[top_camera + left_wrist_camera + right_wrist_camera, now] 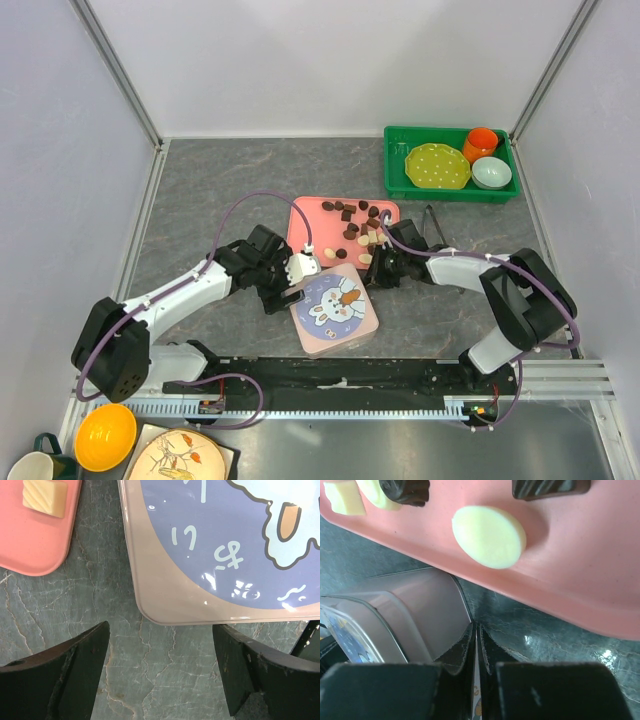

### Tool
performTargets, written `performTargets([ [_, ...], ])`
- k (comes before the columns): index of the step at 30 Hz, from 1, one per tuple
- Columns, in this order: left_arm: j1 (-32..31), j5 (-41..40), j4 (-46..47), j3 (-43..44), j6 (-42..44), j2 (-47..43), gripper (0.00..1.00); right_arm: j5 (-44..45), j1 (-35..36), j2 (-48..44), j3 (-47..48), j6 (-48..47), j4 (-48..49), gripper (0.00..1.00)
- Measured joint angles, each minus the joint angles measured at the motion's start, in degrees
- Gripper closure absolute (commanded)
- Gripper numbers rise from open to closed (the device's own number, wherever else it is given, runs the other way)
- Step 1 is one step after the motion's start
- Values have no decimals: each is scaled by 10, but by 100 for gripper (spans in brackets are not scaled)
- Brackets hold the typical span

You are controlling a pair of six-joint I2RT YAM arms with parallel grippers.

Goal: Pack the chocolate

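Note:
The chocolate (345,210), dark and cream pieces, lies scattered on a pink tray (308,215). Just in front of the tray sits a pink box (335,308) with its bunny lid on. My left gripper (296,272) hangs open over bare table (161,627), between the tray's near corner (30,550) and the box's corner (165,595), holding nothing. A cream square of chocolate (44,497) lies on that tray corner. My right gripper (372,268) is shut, its tips (475,626) low against the box's side (420,610). Above them a cream oval of chocolate (489,536) rests on the tray's edge (570,580).
A green bin (450,188) at the back right holds a yellow-green plate (437,165), an orange cup (482,143) and a pale bowl (491,172). A dark tool (432,222) lies right of the tray. A yellow bowl (105,435) sits near left.

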Motion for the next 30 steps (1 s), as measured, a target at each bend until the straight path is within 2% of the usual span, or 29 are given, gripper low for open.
performTargets([
  [13,0,-11,3,11,-10,-40,3,35,6,-40,-10,-34,-53,91],
  [21,-1,-28,2,-10,-22,-91,3,49,8,-52,-18,-45,-68,91],
  [30,-9,-14,-16,-44,-46,-101,5,58,8,-87,-44,-47,-87,93],
])
